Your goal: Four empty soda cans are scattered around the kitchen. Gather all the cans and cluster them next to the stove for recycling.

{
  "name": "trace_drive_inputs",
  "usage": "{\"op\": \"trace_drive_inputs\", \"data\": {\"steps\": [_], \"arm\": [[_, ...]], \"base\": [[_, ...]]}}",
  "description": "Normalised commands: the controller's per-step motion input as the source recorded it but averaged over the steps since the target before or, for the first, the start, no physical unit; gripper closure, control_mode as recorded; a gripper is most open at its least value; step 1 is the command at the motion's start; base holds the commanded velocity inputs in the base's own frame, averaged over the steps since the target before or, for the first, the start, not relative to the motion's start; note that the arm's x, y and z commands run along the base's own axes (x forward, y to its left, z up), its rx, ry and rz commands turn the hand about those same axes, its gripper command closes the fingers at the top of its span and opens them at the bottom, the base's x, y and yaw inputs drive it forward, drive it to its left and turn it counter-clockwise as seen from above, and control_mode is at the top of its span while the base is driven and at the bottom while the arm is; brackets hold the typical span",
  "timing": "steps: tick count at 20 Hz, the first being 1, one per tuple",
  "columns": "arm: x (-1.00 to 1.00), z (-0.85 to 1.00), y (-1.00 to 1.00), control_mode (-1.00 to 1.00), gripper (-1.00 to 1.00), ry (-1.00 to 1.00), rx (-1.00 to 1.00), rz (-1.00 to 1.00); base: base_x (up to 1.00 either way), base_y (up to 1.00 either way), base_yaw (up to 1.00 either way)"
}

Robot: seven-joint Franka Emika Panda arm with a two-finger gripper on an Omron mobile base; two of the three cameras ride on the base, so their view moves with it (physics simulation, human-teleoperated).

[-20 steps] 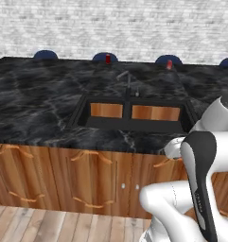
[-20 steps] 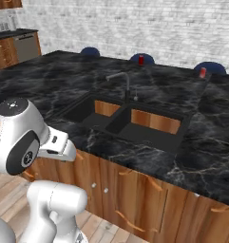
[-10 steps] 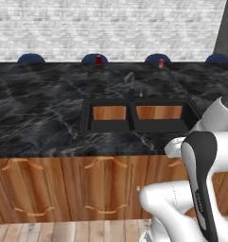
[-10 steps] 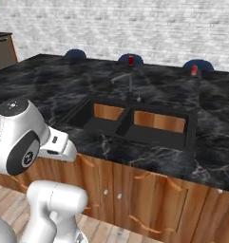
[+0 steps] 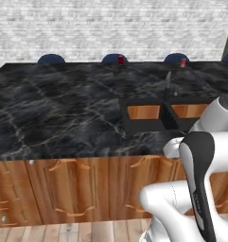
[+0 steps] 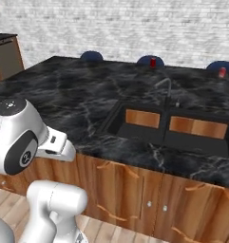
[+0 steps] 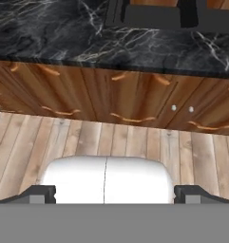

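Black marble tabletop (image 5: pixel 63 113): two soda cans (image 5: pixel 120 60) (image 5: pixel 183 62) at upper frame; two-basin sink (image 6: pixel 168 126) bare. Tool (image 7: pixel 115 192) wide open, holding nothing.

A kitchen: marble counter (image 5: pixel 63 113), double sink (image 6: pixel 173 126), wood cabinets (image 7: pixel 111 95).

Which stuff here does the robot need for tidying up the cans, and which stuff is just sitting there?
For the job:
- left soda can at the counter's far edge
- right soda can at the far edge
- the open, empty gripper

Just there:
- double sink
- faucet
- black counter
- blue stools behind it
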Motion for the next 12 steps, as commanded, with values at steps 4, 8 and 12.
{"op": "trace_drive_inputs", "data": {"steps": [4, 8, 12], "arm": [[0.0, 0.0, 0.0, 1.0, -1.0, 0.0, 0.0, 0.0], [0.0, 0.0, 0.0, 1.0, -1.0, 0.0, 0.0, 0.0], [0.0, 0.0, 0.0, 1.0, -1.0, 0.0, 0.0, 0.0]], "base": [[-0.11, 0.46, -0.01], [-0.15, 0.34, 0.0], [-0.02, 0.75, -0.01]]}}
